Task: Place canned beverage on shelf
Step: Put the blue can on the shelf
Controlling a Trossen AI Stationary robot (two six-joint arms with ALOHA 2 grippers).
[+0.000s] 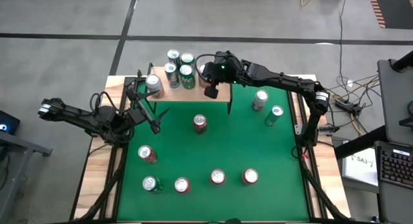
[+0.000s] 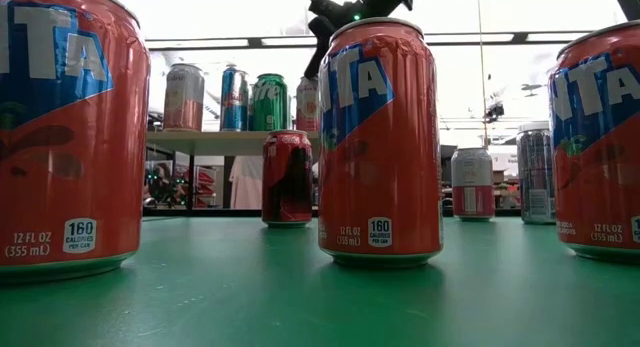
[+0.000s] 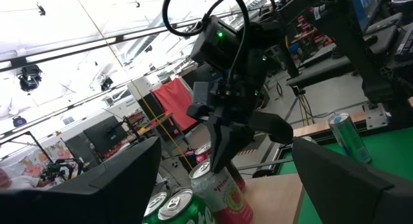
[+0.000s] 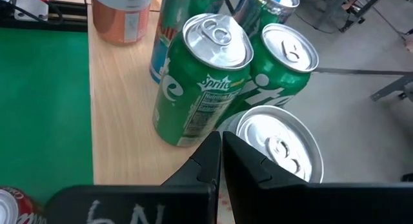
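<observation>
Cans crowd the shelf at upper centre; the right gripper, jaws closed and empty, hovers above them. Left gripper, jaws open, waits at left.

Green table spreads in front of the right hand, with bare wood edge strips along its sides. Grey floor with dark lines lies beyond the right hand, off the table. Tangle of cables on the floor well out to that hand's right. Black keyboard farther right and nearer the front, white label sheet just beside it. Blue-lit screen well out to the left hand's left. Red cloth hangs in the room behind the right hand.
</observation>
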